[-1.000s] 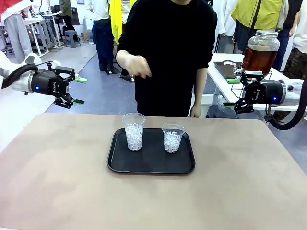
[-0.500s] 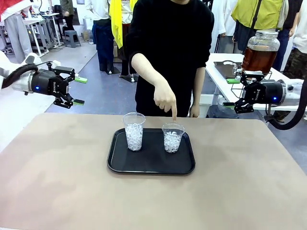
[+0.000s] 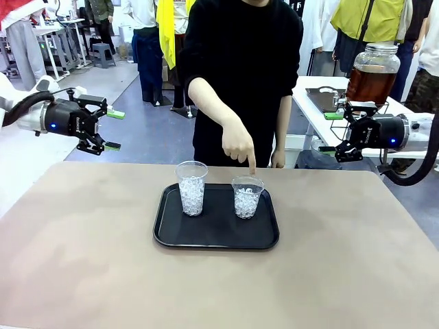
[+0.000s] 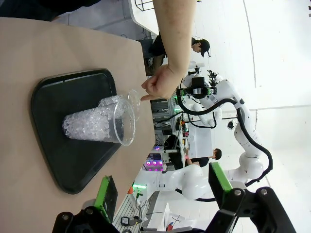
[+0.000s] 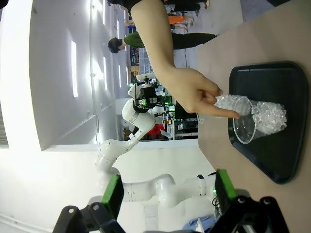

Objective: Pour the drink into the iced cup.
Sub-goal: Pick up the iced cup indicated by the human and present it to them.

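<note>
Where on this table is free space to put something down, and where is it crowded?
The table is bare left of the tray, right of it, and in the strip between it and the near edge. The tray's front half is bare. Crowded: the tray's back half, with the left cup, the right cup, and the person's hand pointing down at it.

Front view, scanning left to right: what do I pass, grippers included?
left gripper → taller iced cup → shorter iced cup → right gripper
</note>
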Controlling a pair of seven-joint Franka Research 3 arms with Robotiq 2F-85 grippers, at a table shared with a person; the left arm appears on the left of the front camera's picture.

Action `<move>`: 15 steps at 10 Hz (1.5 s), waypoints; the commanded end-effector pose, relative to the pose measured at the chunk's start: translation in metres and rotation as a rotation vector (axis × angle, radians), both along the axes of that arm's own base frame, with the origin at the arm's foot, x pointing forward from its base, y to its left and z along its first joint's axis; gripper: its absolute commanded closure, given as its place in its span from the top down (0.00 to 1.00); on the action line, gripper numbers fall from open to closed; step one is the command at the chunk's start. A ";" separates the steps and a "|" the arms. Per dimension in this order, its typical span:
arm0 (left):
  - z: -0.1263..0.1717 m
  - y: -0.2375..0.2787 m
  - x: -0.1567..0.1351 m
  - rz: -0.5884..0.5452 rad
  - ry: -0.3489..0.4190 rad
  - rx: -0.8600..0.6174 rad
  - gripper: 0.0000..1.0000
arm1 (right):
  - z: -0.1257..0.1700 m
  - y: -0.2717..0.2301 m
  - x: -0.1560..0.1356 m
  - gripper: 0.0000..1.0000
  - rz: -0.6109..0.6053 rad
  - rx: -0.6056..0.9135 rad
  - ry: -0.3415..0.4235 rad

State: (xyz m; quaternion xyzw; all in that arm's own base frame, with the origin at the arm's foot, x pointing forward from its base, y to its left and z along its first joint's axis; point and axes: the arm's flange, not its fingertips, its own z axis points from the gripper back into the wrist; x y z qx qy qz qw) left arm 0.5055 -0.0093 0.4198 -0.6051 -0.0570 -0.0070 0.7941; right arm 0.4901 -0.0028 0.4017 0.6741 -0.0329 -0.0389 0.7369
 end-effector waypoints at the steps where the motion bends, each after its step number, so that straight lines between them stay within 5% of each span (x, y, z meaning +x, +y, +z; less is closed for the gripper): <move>1: 0.000 0.000 -0.002 0.003 -0.001 0.002 1.00 | 0.000 0.000 0.000 1.00 0.000 0.000 0.000; 5: 0.000 0.000 -0.002 0.003 -0.001 0.002 1.00 | -0.002 0.010 -0.012 1.00 0.088 -0.049 -0.538; 8: 0.000 0.000 -0.002 0.003 -0.001 0.002 1.00 | -0.012 0.014 -0.017 1.00 0.071 -0.090 -0.793; 9: 0.000 0.000 -0.002 0.003 -0.001 0.002 1.00 | -0.014 0.013 -0.017 1.00 0.078 -0.096 -0.818; 10: 0.000 0.000 -0.002 0.003 -0.001 0.002 1.00 | -0.012 0.010 -0.019 1.00 0.112 -0.099 -0.726; 11: 0.000 0.000 -0.002 0.003 -0.001 0.002 1.00 | -0.009 0.010 -0.012 1.00 0.102 -0.088 -0.775; 15: 0.000 0.000 -0.002 0.003 -0.001 0.002 1.00 | -0.013 0.010 -0.014 1.00 0.104 -0.089 -0.770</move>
